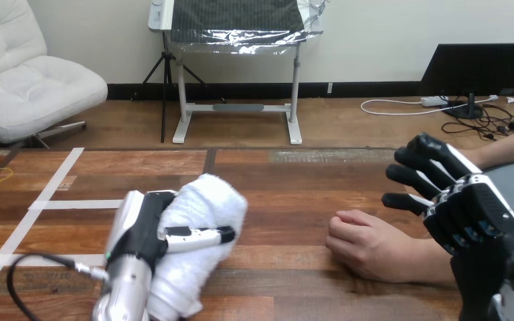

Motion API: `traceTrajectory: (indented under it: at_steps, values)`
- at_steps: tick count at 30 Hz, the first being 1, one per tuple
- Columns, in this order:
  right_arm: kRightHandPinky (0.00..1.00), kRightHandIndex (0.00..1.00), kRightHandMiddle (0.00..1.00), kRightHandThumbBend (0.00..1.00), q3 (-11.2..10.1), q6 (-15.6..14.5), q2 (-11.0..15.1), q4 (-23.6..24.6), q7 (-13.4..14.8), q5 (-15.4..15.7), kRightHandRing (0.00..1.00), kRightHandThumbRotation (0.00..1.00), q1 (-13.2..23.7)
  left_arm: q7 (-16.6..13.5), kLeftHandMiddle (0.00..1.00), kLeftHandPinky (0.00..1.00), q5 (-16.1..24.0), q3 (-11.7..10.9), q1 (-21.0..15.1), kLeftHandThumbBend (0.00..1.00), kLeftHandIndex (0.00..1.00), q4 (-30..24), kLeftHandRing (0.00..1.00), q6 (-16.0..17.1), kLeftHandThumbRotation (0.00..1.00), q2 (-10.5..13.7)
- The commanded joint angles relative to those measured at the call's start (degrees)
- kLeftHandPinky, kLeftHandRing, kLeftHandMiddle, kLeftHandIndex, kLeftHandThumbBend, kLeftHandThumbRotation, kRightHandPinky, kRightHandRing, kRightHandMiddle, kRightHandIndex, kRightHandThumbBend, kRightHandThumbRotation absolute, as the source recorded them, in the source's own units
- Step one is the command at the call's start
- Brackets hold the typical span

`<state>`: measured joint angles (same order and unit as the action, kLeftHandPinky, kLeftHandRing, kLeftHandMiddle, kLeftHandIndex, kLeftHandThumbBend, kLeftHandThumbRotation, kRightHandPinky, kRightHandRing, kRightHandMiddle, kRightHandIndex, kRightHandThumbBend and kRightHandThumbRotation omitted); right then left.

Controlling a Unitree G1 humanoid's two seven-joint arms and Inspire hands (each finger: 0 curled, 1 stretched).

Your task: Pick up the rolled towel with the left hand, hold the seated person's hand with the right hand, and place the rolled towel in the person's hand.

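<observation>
My left hand [140, 231] fingers gripped soft white rolled towel [207, 200] mid-roll, lower left; judged light, squashy. Right hand [465, 207] splayed, empty.

White tape strips [59, 175] cross the brown wooden table [294, 174].

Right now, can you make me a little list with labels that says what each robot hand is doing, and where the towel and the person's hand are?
left hand: fingers curled round the white rolled cloth towel
towel place: in the left hand, at the near left of the brown wooden table
right hand: fingers open, raised by the person's forearm, holding nothing
person's hand: loosely closed, resting on the table, apart from the towel
towel handed over: not yet
</observation>
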<state>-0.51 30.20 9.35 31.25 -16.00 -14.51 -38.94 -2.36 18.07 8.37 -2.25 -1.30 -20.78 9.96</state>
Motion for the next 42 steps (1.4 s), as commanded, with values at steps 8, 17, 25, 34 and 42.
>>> traceTrajectory:
  at_steps: [8,17,25,34,42]
  values:
    - [0.78,0.86,0.85,0.81,-5.0,-1.9,2.9,-5.3,0.5,4.0,0.84,1.0,11.7,-3.6,0.36,0.24,-12.4,-8.0,0.8,0.52,0.39,-19.9,0.3,24.2,0.0,-5.2]
    - [0.78,0.86,0.85,0.8,-6.4,-2.2,4.4,-7.4,0.4,6.2,0.83,1.0,14.2,-3.3,0.33,0.2,-16.2,-8.9,0.7,0.46,0.37,-19.3,0.26,31.2,0.0,-6.3]
    - [0.76,0.85,0.85,0.83,-7.9,-2.7,5.6,-8.2,1.3,9.9,0.82,1.0,15.9,-3.3,0.31,0.17,-19.4,-9.6,0.6,0.45,0.37,-19.6,0.23,34.2,0.0,-7.9]
    - [0.76,0.85,0.85,0.81,-9.0,-3.2,7.2,-10.0,1.0,11.4,0.83,1.0,18.0,-2.6,0.3,0.16,-25.1,-10.2,0.2,0.44,0.36,-20.1,0.22,36.5,0.0,-10.0]
    - [0.77,0.85,0.85,0.86,-9.8,-3.9,8.7,-10.9,0.8,12.8,0.84,1.0,19.6,-2.3,0.3,0.16,-27.6,-11.0,-0.5,0.45,0.36,-19.4,0.22,39.2,0.0,-11.5]
